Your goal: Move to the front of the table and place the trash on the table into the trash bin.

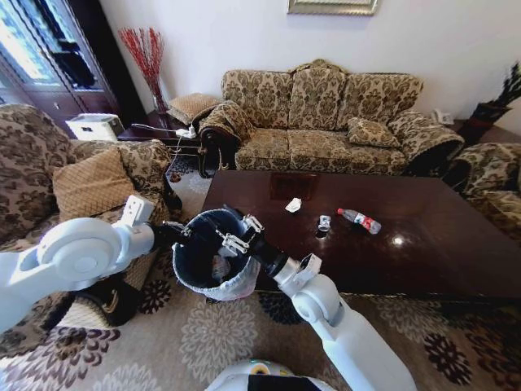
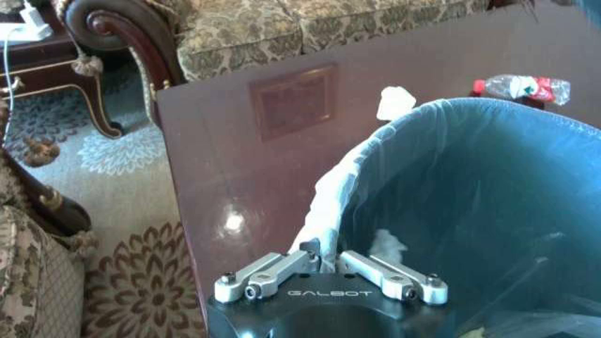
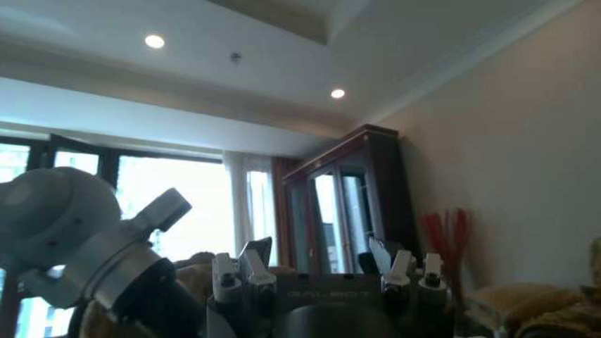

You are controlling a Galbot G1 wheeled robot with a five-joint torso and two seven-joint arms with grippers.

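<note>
left tool (image 2: 324, 264) pinched closed, arm extended | right tool (image 3: 324, 264) fingers spread, pointing upward

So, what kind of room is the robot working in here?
Most likely a home living room: a patterned sofa with cushions, a dark wooden coffee table and a floral carpet on the floor.

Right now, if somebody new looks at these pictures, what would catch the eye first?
First, the trash bin, held off the floor at the table's left corner: the left gripper is shut on its lined rim, and the right gripper hangs over its mouth with open jaws. Next, the plastic bottle and two white scraps lie on the dark tabletop.
</note>
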